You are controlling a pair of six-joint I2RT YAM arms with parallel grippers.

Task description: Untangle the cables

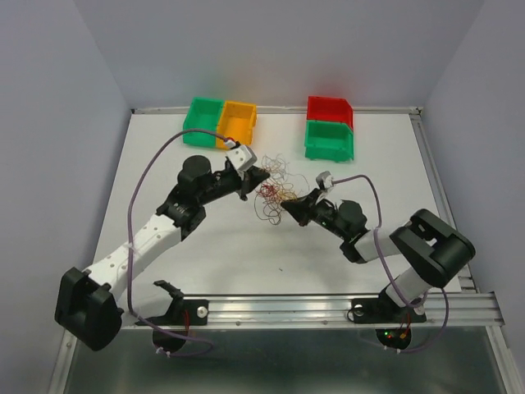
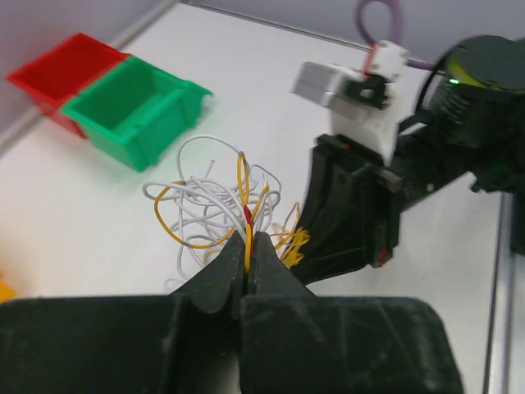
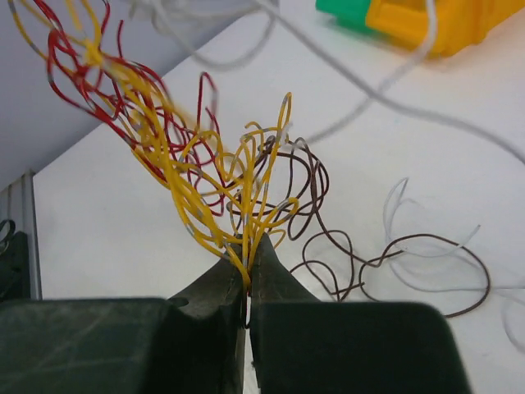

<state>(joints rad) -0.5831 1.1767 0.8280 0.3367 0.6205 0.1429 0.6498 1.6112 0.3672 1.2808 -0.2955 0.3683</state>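
Observation:
The cables (image 1: 275, 190) are a tangle of hair-thin curly strands, yellow, red, white and brown, mid-table between my two grippers. My left gripper (image 1: 261, 173) is shut on a yellow and red strand at the tangle's left side; in the left wrist view the strand (image 2: 247, 234) runs up from between the closed fingertips (image 2: 248, 246) into white and yellow loops. My right gripper (image 1: 293, 203) is shut on a bunch of yellow strands (image 3: 246, 238) at the tangle's right side (image 3: 249, 263). Brown loops (image 3: 385, 254) lie on the table beyond.
A green bin (image 1: 203, 119) and an orange bin (image 1: 237, 121) stand at the back left. A red bin (image 1: 329, 108) sits above a green bin (image 1: 329, 139) at the back right. Thick purple arm cords arc over both arms. A metal rail (image 1: 328, 305) runs along the near edge.

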